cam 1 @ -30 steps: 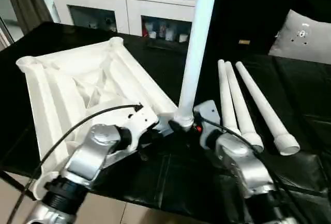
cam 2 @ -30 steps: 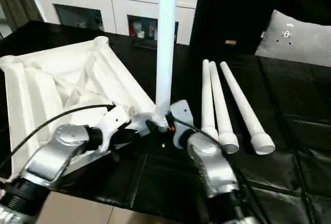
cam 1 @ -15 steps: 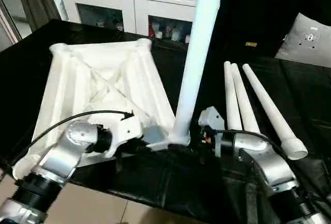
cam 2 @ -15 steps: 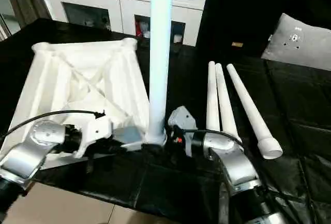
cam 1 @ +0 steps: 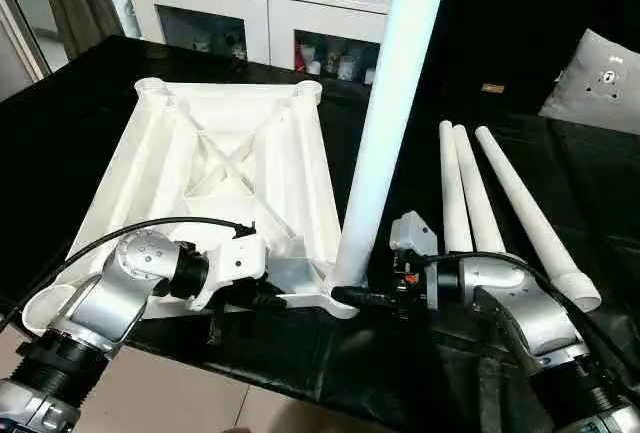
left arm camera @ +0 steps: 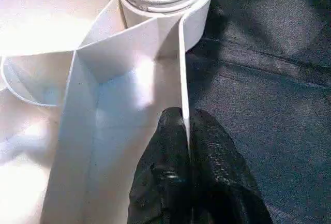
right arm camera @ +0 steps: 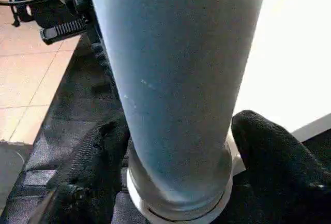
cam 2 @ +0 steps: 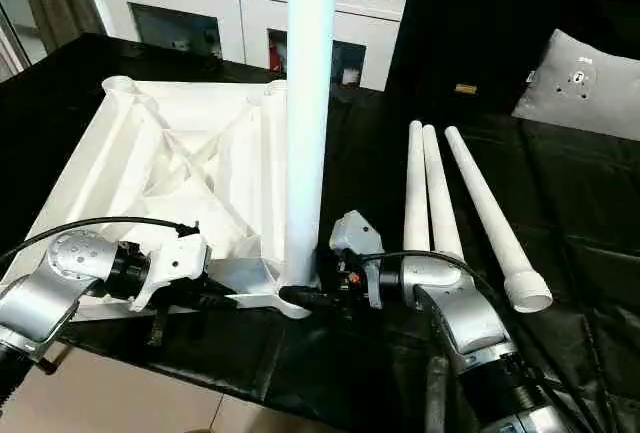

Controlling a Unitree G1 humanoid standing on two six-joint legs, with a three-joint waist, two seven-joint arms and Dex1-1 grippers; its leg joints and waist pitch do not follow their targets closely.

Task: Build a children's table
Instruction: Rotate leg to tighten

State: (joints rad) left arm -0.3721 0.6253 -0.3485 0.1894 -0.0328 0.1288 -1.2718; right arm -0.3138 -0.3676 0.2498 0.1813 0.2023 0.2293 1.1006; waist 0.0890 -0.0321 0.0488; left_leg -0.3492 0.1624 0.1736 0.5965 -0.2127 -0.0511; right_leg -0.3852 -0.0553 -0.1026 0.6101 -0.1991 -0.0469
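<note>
One leg upright in the near-right corner socket of the upturned tabletop, long axis vertical, narrow end up and wide end seated in the socket. Right gripper at the foot of this leg, one finger on each side of the base just above the socket collar, jaws spread to leg width; firm grip or mere bracketing cannot be told. Left gripper pinched narrow on the thin rim of the tabletop just beside the same socket, holding it steady. Three spare legs flat on the black table, right of the tabletop, side by side, long axes running from far edge to near edge, wide ends nearest. Right arm closer to these.
</note>
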